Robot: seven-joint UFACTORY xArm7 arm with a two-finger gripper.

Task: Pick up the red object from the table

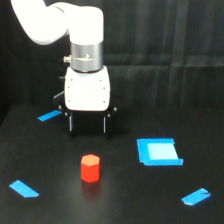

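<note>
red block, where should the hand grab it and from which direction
Probably from straight above, closing on two opposite flat side faces of the red block. It stands upright on the table with its hexagonal top showing and nothing touching it. The hand sits behind it, fingers apart.

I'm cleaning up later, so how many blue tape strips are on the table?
3 separate strips, plus a taped square: one behind the tool on the exterior view's left, one front left, one front right, and the square right of the red block. The arm could hide more.
</note>
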